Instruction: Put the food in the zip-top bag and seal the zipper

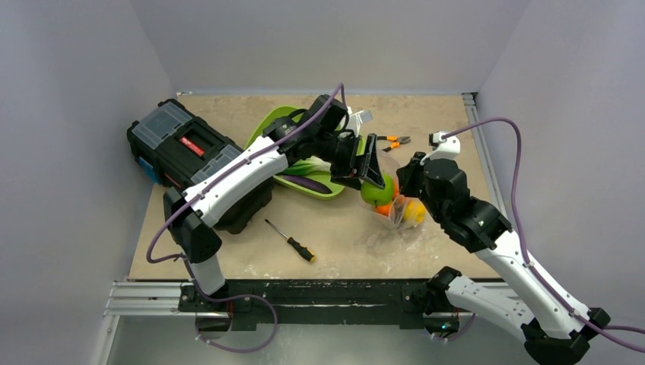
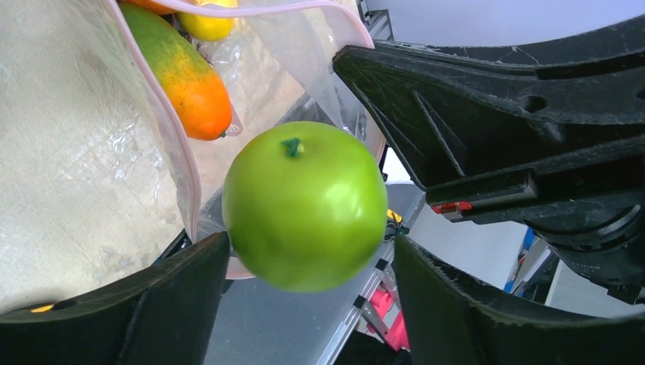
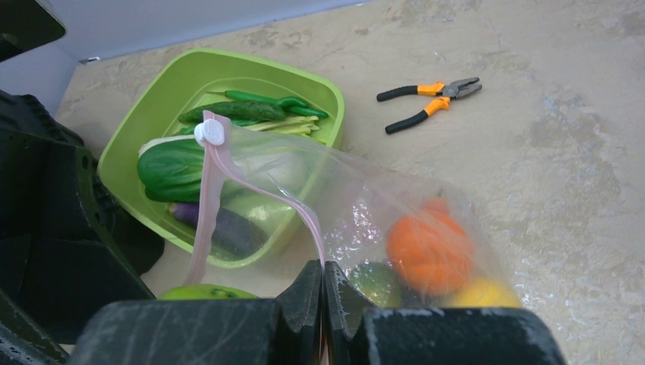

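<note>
My left gripper is open, and a green round fruit sits loose between its fingertips at the mouth of the zip-top bag. My right gripper is shut on the bag's pink zipper strip and holds the mouth up. In the bag are an orange, a yellow lemon and an orange-green fruit. Bok choy, a purple eggplant and green pods lie in the lime-green tray.
A black toolbox stands at the left, under my left arm. A screwdriver lies near the front of the table. Orange-handled pliers lie behind the bag. Grey walls close in the table on three sides.
</note>
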Controlling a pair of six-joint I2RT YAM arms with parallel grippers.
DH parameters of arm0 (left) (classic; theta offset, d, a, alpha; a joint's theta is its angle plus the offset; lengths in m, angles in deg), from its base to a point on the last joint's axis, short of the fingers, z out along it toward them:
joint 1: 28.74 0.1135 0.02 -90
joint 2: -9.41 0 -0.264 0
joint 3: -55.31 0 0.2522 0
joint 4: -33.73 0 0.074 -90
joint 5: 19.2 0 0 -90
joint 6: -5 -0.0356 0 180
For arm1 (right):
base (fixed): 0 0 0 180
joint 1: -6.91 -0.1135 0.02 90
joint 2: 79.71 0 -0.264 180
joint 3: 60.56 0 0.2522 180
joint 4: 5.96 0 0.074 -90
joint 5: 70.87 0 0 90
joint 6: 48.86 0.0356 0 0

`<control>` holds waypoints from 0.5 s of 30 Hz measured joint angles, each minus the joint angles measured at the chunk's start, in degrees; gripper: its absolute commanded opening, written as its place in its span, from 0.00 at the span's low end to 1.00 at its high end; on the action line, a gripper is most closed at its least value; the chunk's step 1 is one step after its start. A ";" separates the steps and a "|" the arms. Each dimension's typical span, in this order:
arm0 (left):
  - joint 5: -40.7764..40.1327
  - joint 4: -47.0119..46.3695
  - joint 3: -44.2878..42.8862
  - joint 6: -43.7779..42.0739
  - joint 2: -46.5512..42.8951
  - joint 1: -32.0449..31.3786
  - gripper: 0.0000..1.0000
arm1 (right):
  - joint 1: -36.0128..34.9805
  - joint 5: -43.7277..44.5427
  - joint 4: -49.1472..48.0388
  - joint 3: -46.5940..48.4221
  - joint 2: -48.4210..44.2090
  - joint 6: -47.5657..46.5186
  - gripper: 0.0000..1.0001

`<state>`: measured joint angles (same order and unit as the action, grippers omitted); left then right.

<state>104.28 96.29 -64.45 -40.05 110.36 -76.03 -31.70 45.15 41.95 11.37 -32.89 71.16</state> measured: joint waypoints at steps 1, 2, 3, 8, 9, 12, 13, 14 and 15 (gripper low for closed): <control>0.07 0.11 -0.24 -0.04 0.00 0.00 0.84 | 0.00 0.00 0.00 0.00 -0.02 0.00 0.00; 0.20 0.11 -0.44 -0.07 0.00 0.00 0.88 | 0.00 0.00 0.00 0.00 -0.04 0.00 0.00; 0.28 0.13 -0.63 -0.09 0.00 0.00 0.90 | 0.02 0.00 0.00 0.00 -0.04 0.00 0.00; 0.35 0.13 -1.07 -0.15 0.00 0.00 0.92 | 0.00 0.00 0.00 0.00 -0.09 0.00 0.00; 0.35 0.17 -1.16 -0.15 0.00 0.00 0.92 | 0.02 0.00 0.00 0.00 -0.11 0.00 0.00; 0.28 0.15 -1.25 -0.59 0.00 0.00 0.91 | 0.00 0.00 0.00 0.00 -0.11 0.00 0.00; 0.20 0.15 -1.27 -0.79 0.00 0.00 0.91 | 0.00 0.00 0.00 0.00 -0.11 0.02 0.00; 0.02 0.15 -1.29 -1.16 -0.02 0.00 0.91 | 0.00 0.00 0.00 0.00 -0.13 0.00 0.00; -0.22 0.17 -1.31 -1.36 -0.04 0.00 0.91 | 0.00 0.00 0.00 0.00 -0.13 0.00 0.00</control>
<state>104.06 96.46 -65.76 -41.40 110.31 -76.03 -31.70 45.15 41.95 11.37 -33.02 71.16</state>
